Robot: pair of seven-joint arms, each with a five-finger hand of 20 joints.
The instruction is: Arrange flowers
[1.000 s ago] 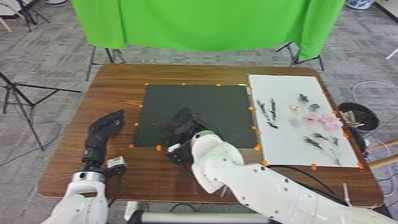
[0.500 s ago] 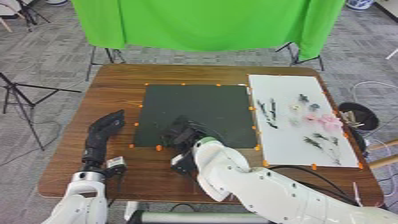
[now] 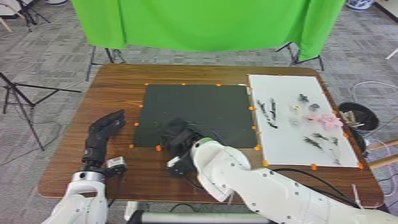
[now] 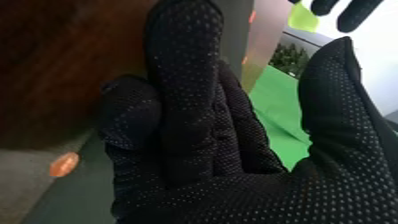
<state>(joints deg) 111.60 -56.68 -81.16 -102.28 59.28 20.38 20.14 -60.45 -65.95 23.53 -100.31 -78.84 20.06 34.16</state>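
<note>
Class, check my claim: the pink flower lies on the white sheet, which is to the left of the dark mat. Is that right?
One detail is wrong: the white sheet is to the right of the dark mat, as the head view shows. The pink flower does lie on the white sheet.

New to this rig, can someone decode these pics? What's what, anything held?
It's a robot with two white arms, each ending in a black-gloved robot hand. The head view looks down from its head; the right wrist view comes from its right wrist, close on the right hand. The brown wooden table has a dark mat in the middle, with the right hand over its near part. The left hand lies left of the mat. On the white sheet, right of the mat: a pink flower, dark stems and green sprigs. I can't tell whether the right hand holds anything.
</note>
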